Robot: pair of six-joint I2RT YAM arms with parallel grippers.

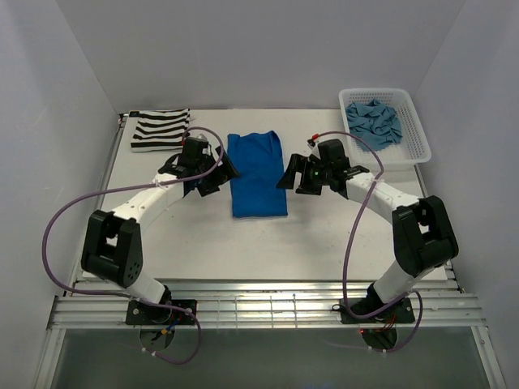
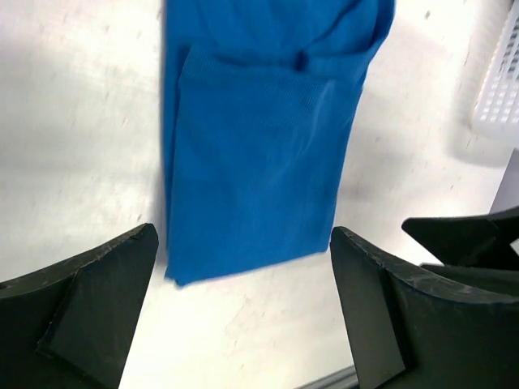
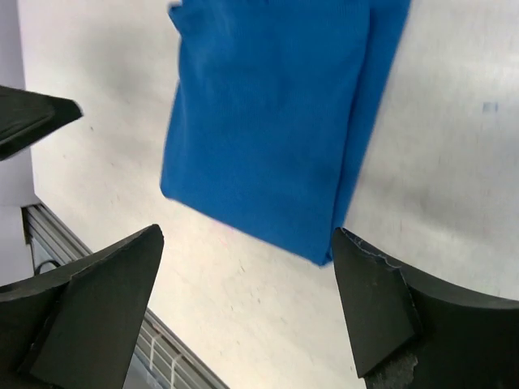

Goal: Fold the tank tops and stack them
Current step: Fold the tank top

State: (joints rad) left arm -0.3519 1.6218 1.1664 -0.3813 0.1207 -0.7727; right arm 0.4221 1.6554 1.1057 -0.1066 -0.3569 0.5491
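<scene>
Both wrist views cut off the blue top (image 2: 259, 146) at their upper edge, and the left one also cuts the basket (image 2: 501, 81) right of it.

Two white-and-black arms, each trailing a purple cable

The left arm (image 1: 144, 204) and right arm (image 1: 379, 194) are built alike: white tubular links between chunky black joint housings, each on a black base plate (image 1: 162, 312). A purple cable (image 1: 49, 235) runs along the left arm and a second cable (image 1: 350, 243) along the right (its upper end carries a small red fitting (image 1: 310, 139)). The left gripper (image 2: 243, 243) and right gripper (image 3: 247, 239) have matte black, wedge-shaped fingers (image 2: 97, 300) with scuffed, chipped edges.
</scene>
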